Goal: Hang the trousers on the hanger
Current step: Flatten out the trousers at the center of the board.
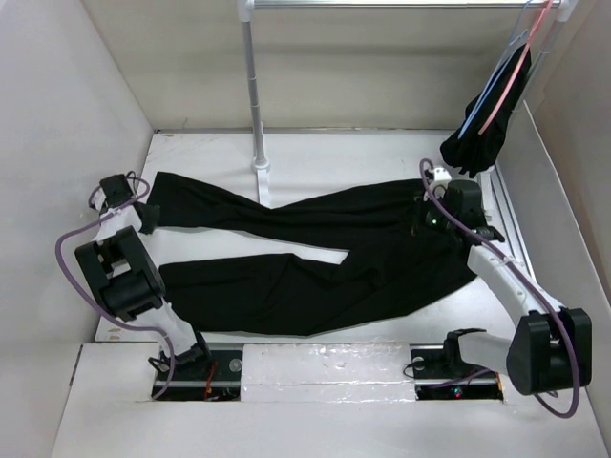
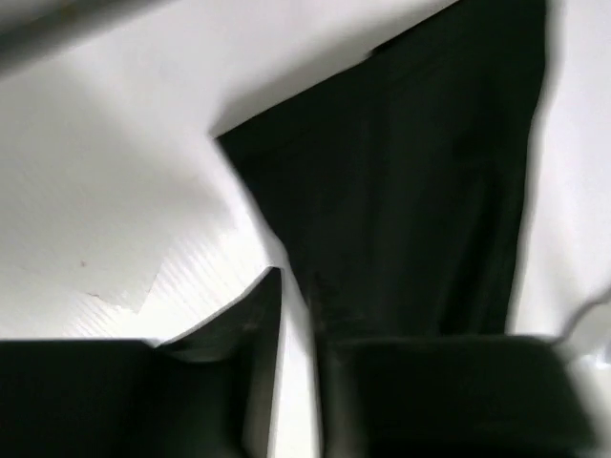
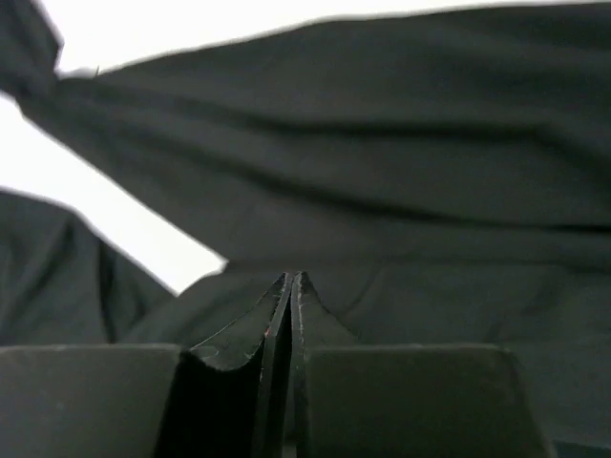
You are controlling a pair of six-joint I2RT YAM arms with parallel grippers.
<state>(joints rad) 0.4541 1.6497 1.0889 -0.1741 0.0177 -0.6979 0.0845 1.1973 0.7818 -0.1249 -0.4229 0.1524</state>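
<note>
The left end effector [image 2: 298, 296] sits at the far left of the table [image 1: 334, 153], at the hem of the upper trouser leg. In the left wrist view its fingers [image 2: 258, 334] stand a narrow slit apart with white table showing between them. The hem's edge runs down by the right finger, and no cloth is seen in the slit.

The trousers [image 1: 315, 277] lie flat across the table, both legs reaching left and the waist to the right. A white pole [image 1: 256, 95] stands at their far side, near the upper leg.

The right end effector [image 3: 291, 279] is over the waist. Its fingers are pressed together. Black cloth fills the right wrist view behind them, and I cannot tell whether any is pinched.

At the far right the light-blue hanger [image 1: 487, 95] hangs from the rail [image 1: 401, 4], well apart from the trousers. Just beside it is a pink hanger [image 1: 516, 72] with a small bunched black garment [image 1: 477, 143] below.
</note>
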